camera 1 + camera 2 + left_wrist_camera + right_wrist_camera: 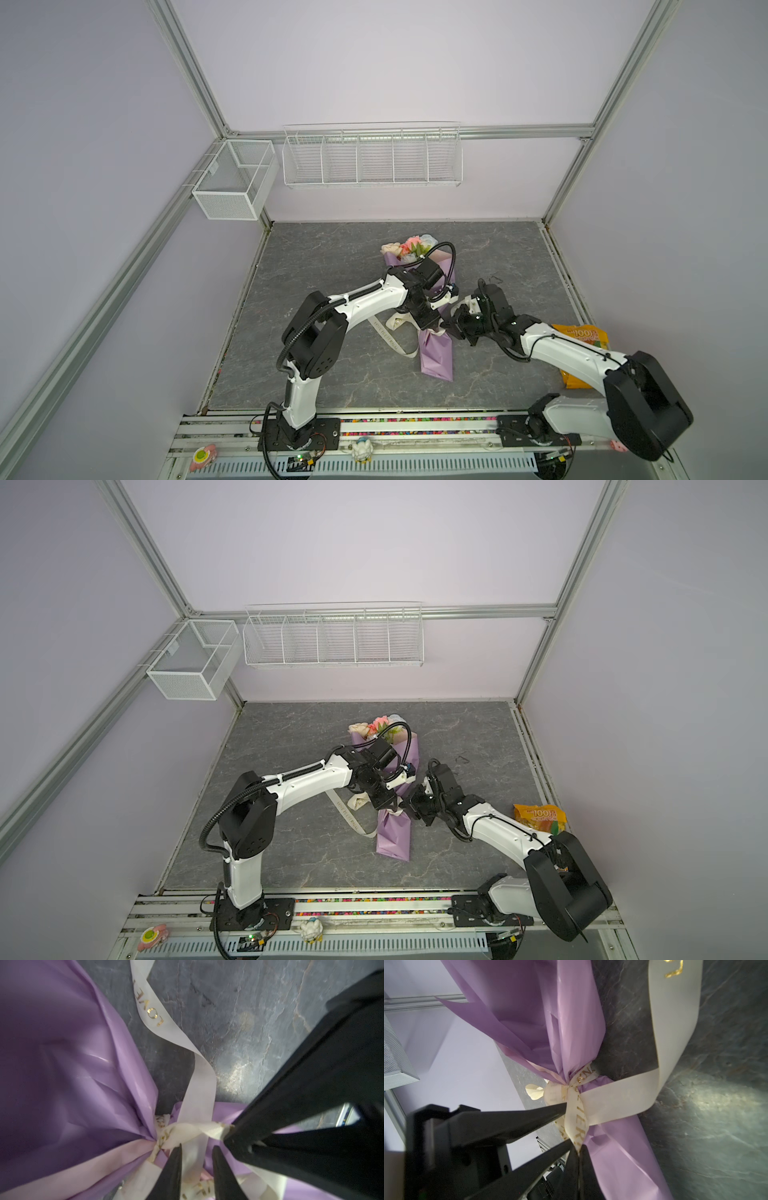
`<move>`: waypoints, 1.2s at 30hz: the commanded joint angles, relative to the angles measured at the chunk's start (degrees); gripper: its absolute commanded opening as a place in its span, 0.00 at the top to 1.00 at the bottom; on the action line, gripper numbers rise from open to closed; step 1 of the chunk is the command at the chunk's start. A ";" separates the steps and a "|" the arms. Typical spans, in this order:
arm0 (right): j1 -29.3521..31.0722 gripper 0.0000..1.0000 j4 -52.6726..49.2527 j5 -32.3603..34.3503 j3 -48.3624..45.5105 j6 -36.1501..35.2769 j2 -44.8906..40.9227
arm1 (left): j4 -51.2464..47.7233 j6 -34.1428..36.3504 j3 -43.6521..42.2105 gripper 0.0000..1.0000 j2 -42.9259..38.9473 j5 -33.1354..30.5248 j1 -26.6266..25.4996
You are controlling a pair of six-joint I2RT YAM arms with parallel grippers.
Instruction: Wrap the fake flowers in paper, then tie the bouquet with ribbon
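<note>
Your left jaws stand narrowly apart, the two black fingertips (173, 1169) set either side of a flat strand of the cream ribbon (199, 1084) right at the knot, and you can see no pinch on it; your right jaws are closed tight on a twisted tail of that same ribbon, which runs taut from the knot straight into the shut tips. You'll find the bouquet of fake flowers (436, 357) lying flat near the middle of the grey marbled surface (332, 270), with its cream, pink and pale blue blooms (409, 247) toward the back wall (374, 62) and the wrapped stem end toward the near edge. Its lilac paper (72, 1064) is gathered in at the neck where the ribbon crosses, and both sets of jaws meet there, just beside each other. One loose gold-lettered end of the ribbon trails over the surface left of the bouquet in both top views. At the right edge an orange snack bag (582, 336) lies partly hidden under the right arm (573, 357), well apart from the bouquet, and two white wire baskets (372, 156) hang on the walls behind
</note>
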 commanded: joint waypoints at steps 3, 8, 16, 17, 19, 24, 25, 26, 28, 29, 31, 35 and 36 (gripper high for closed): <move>0.06 0.94 -1.26 0.43 0.24 -0.06 -0.94 | -4.36 2.22 2.80 0.72 1.00 -3.91 -0.25; 0.03 0.94 -1.17 0.42 0.19 -0.06 -0.81 | -4.96 2.90 3.38 0.69 1.84 -5.66 -0.51; 0.07 0.94 -1.17 0.51 -0.16 -0.06 -0.65 | -5.66 3.38 4.45 0.70 3.47 -7.42 -1.15; 0.00 0.94 -1.17 0.50 -0.28 0.02 -0.59 | -5.66 3.43 4.48 0.71 3.39 -7.44 -1.17; 0.01 0.94 -1.21 0.53 -0.25 0.02 -0.60 | -5.32 3.59 4.30 0.77 2.97 -7.48 -1.20; 0.03 0.94 -1.43 0.85 -0.26 -0.03 -0.52 | -3.78 3.47 3.53 0.98 0.93 -7.55 -1.20; 0.07 0.94 -1.51 0.92 -0.25 -0.06 -0.56 | -3.58 3.39 3.31 1.00 0.60 -7.53 -1.15; 0.09 0.94 -1.69 1.02 -0.22 -0.06 -0.42 | -3.18 3.24 3.07 1.00 0.28 -7.52 -1.22; 0.04 0.94 -1.70 1.06 -0.34 -0.16 -0.32 | -2.62 2.97 2.29 1.00 -0.35 -7.36 -1.22; 0.04 0.94 -1.69 1.12 -0.38 -0.15 -0.23 | -2.18 2.77 1.88 1.00 -0.77 -7.29 -1.17; 0.02 0.94 -1.69 1.21 -0.43 -0.15 -0.14 | -1.18 2.28 1.02 1.00 -1.79 -7.06 -1.15; 0.06 0.94 -1.78 1.22 -0.68 -0.42 0.18 | 0.76 0.96 -0.58 1.00 -3.85 -6.72 -1.21; 0.05 0.94 -1.95 1.21 -0.69 -0.41 0.21 | 1.41 0.59 -0.96 1.00 -4.36 -6.40 -1.12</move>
